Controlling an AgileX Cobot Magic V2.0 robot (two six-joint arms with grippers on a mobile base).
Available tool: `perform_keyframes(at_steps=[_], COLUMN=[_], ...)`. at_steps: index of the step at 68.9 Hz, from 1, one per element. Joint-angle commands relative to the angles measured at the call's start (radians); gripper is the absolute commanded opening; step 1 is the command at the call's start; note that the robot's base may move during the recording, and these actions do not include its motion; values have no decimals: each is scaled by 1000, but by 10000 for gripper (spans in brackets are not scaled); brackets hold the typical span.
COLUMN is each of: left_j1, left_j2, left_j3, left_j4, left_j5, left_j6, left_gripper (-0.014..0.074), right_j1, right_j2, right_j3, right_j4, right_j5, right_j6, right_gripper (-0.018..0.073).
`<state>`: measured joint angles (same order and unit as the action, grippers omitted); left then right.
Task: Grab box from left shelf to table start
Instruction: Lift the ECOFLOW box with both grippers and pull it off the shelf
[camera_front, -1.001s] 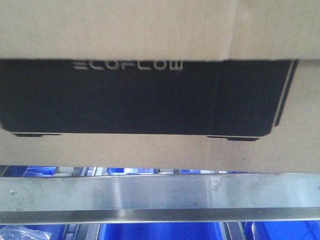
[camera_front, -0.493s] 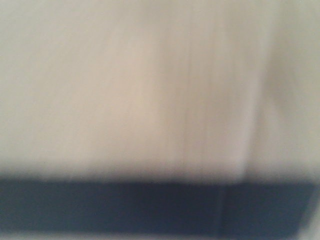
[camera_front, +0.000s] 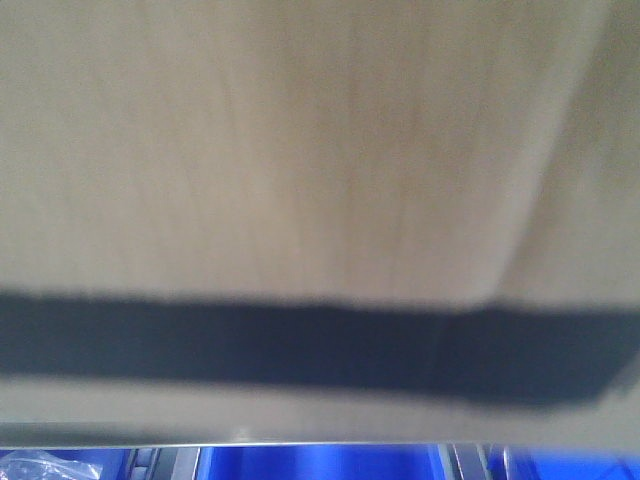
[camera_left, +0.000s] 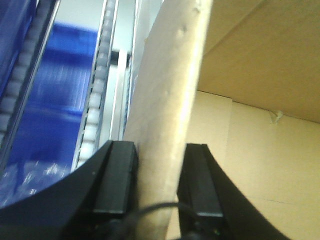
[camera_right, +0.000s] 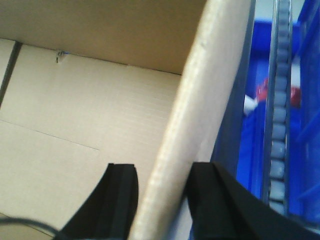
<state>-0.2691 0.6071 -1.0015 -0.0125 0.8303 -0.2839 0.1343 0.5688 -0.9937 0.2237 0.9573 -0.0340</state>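
Cardboard is filling my front view: the box (camera_front: 300, 150) is looming right against the camera, its black band running low across it, with blue bins (camera_front: 320, 465) showing beneath. Rollers of the left shelf (camera_left: 95, 100) are flanking it. The left gripper (camera_left: 159, 167) is clamping one upright wall, and the right gripper (camera_right: 162, 175) is clamping the opposite wall.

The box (camera_front: 300, 150) is tan with a blurred black band; what seem to be bins (camera_front: 320, 466) are blue.
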Motion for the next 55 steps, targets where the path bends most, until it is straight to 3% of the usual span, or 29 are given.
perform_keyframes(at_steps=[1,29,55], left_j1=[-28,-28,-28], left_j2=[-33,-46,-46], left_j3=[-41,-41,-41], left_j4=[-116,-122,-122], left_j5=[-143,-211,-211], left_j6=[99,99,99], left_gripper=[-97,-97,-104], right_j1=[-1,-1,-1], right_j2=[-9,-38,-38], right_j3=[-30,-33,-33], right_j4=[-29,-12,-12], right_j5=[-184,-295,-297], right_j6=[-36,-40,-40], right_gripper=[56,56,56])
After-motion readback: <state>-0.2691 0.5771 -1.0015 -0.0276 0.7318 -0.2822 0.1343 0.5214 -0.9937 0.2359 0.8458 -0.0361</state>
